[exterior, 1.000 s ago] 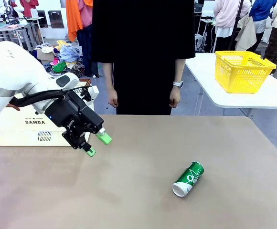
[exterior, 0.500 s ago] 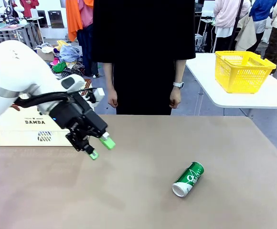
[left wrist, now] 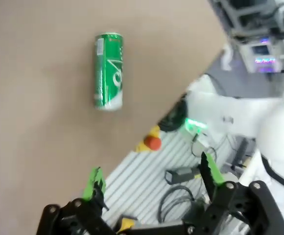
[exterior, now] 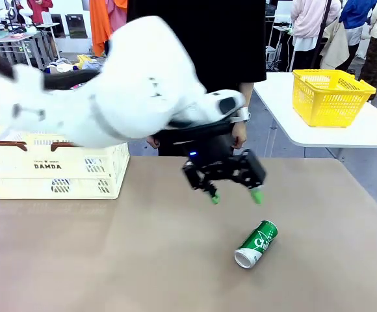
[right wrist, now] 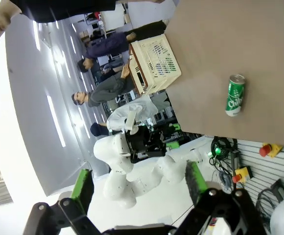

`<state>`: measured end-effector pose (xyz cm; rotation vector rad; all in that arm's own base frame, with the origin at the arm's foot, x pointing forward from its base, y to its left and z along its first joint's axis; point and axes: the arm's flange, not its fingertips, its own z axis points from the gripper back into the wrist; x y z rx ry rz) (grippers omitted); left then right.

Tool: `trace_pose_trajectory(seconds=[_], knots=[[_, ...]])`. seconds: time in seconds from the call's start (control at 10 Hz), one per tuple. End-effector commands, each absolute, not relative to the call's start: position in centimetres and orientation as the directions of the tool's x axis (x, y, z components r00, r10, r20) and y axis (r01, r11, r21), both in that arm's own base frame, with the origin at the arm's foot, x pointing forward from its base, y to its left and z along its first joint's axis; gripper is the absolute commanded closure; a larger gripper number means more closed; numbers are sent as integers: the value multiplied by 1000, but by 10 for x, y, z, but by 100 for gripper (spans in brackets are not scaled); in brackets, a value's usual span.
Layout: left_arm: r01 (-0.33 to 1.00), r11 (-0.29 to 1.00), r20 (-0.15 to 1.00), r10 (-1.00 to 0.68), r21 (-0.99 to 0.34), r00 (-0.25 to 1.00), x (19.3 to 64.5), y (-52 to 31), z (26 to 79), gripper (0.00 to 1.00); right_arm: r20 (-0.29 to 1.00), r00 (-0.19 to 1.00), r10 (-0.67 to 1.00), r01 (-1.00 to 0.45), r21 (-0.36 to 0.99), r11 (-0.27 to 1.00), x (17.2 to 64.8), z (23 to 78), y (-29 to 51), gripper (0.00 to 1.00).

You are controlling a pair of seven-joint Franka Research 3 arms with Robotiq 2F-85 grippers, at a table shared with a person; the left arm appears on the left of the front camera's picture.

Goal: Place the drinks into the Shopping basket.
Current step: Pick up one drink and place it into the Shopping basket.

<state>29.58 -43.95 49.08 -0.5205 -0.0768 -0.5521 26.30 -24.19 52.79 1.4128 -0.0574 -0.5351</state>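
Right now my left tool (exterior: 234, 194) hangs over the middle of the counter (exterior: 143, 260) with its jaws wide and nothing between them, above and a little to the far left of the green can (exterior: 256, 244); the can lies on its side toward the near right, white bottom facing me, well apart from the Shopping basket (exterior: 52, 170) at the far left edge. My right tool (right wrist: 138, 188) is also spread wide and empty, off the counter. My worry is the can's round body; if one pad touches before the other, I expect it to roll away toward the near edge; from the left wrist view (left wrist: 108, 71) the can sits off to one side, not between the fingers, so a straight descent would likely miss; I cannot see any other can from here.
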Motion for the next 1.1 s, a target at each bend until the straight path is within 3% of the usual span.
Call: trace_pose_trajectory(seconds=[0.0,0.2,0.6,1.0], knots=[[512,801,137,-495,-311,858,328,-491,481,0,-334,838,-433,398,915,65,246,534,-277,0],[528,816,79,-526,-234,847,333,-543,446,0,-293,859,-419,350,935,63,247,530,-263,0],[525,844,96,-516,-114,851,320,-586,387,0,-293,859,-419,350,935,63,247,530,-263,0],[532,846,111,-525,-43,844,329,-593,367,0,-293,859,-419,350,935,63,247,530,-263,0]])
